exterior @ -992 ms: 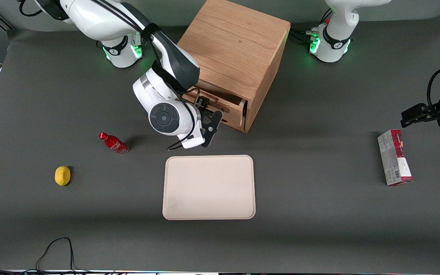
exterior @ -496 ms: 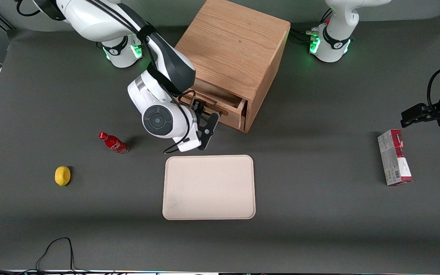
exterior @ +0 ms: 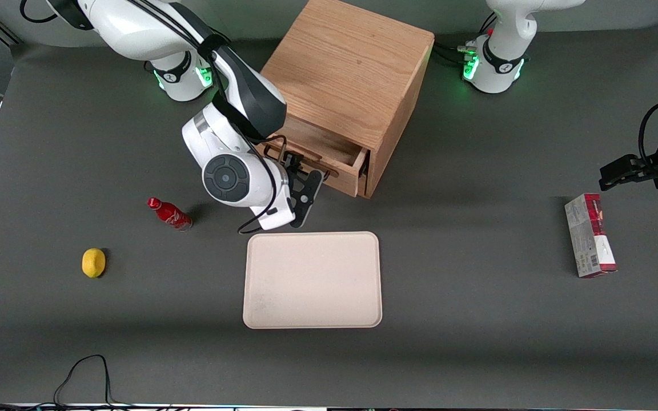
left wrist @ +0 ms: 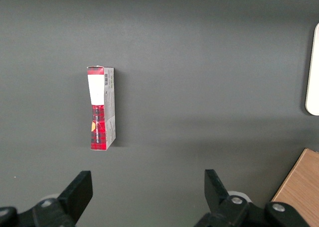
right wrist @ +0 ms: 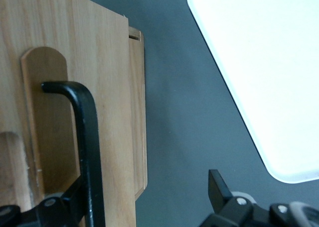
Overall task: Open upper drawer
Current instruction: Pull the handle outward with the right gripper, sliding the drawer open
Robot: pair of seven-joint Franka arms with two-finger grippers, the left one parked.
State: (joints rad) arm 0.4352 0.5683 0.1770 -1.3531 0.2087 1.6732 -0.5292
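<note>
The upper drawer (exterior: 329, 157) stuck partway out of the oak cabinet (exterior: 352, 74), its plain-wood tray showing, and its black wire handle (right wrist: 87, 137) sat right at the gripper (exterior: 301, 185) in front of it. The gripper's 2 fingers (right wrist: 219, 187) were spread apart, 1 beside the handle and 1 out over the bare table. The beige tray (exterior: 312, 279) lay just nearer the camera than the gripper, while the red bottle (exterior: 169, 213) and lemon (exterior: 93, 262) were off toward the working arm's end.
</note>
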